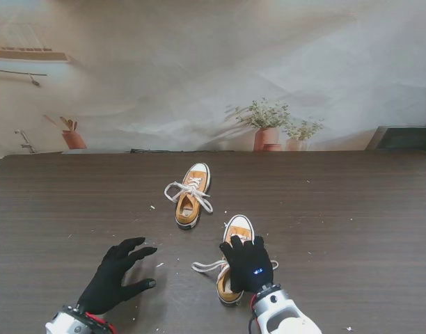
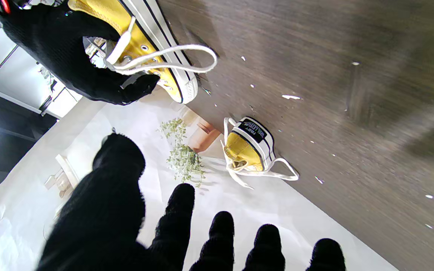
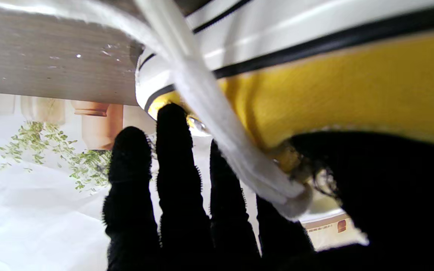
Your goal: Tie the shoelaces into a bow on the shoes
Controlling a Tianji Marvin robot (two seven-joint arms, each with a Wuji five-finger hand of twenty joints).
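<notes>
White cotton laces (image 1: 207, 265) of the near yellow canvas sneaker (image 1: 235, 261) lay loose as the right hand (image 1: 248, 264) closed over the shoe, while the left hand (image 1: 119, 276) hovered, fingers spread, empty.

Both five-fingered hands, the left hand (image 1: 119, 276) and the right hand (image 1: 248, 263), are covered in black knitted gloves, a small blue light is seen on the back of the right one, and silver-white wrist cuffs (image 1: 281, 309) edged with red are fitted behind them.
</notes>
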